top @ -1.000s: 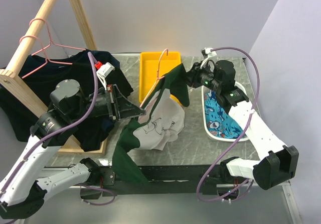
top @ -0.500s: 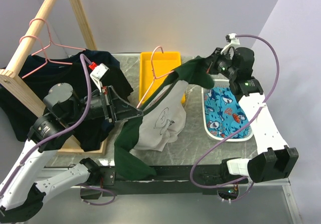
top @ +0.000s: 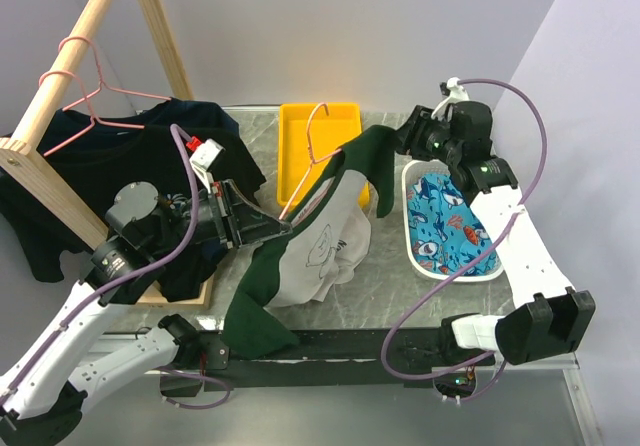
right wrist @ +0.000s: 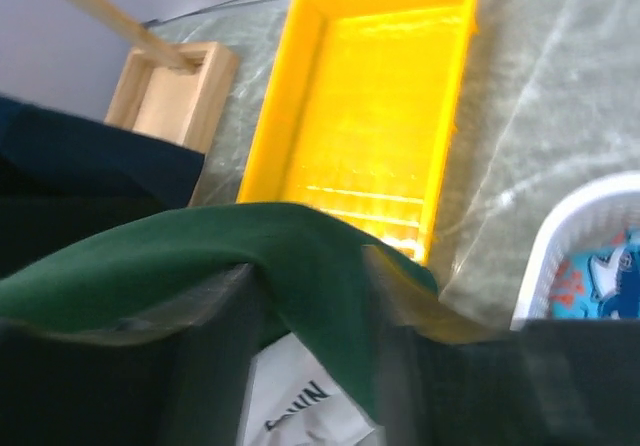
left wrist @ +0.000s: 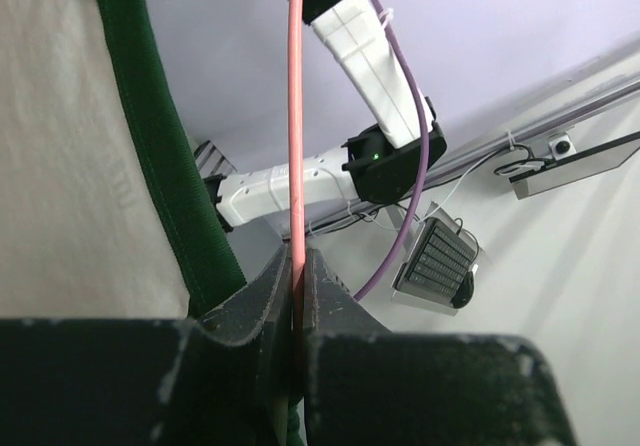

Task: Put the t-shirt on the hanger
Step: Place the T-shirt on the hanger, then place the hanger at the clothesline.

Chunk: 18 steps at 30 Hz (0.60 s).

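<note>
Pinches the hanger (left wrist: 297,116) in the left gripper (left wrist: 298,271), with the t-shirt (left wrist: 80,136) just beside it. Apparently releases the green sleeve from the right gripper (right wrist: 315,296), short of a yellow tray (right wrist: 370,116).

Left gripper (top: 284,228): clenched; right gripper (top: 399,145): opening.

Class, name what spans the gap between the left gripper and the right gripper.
In the top view, the dark green and off-white t-shirt, draped over the thin pink wire hanger, stretches from left gripper to right gripper.
</note>
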### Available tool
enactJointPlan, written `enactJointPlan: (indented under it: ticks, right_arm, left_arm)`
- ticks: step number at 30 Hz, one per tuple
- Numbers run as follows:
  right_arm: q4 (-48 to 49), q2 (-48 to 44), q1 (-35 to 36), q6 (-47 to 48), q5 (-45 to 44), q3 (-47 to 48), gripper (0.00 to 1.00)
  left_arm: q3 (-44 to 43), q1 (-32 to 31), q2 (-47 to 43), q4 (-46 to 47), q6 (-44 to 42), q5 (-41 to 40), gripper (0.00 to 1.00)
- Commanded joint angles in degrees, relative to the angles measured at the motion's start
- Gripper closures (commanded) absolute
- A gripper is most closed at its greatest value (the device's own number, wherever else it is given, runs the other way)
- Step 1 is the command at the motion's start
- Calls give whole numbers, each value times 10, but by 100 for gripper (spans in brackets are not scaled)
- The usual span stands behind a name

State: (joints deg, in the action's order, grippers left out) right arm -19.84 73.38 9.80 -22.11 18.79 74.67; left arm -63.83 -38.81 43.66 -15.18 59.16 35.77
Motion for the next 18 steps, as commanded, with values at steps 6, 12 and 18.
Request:
enactJointPlan:
  ticks: [6,12,18]
  right_arm:
    - [-32,-46,14,-14,-95,20,30]
    - [-29,-81,14,-30,-103,10,27]
    - [-29,-101,14,-50,-140,-1,24]
  left_arm:
    - [13,-1,-16,127,20,-18,99]
    - [15,-1,-22,148,27,-45,99]
    - [6,-1,-26,165,32,-89,99]
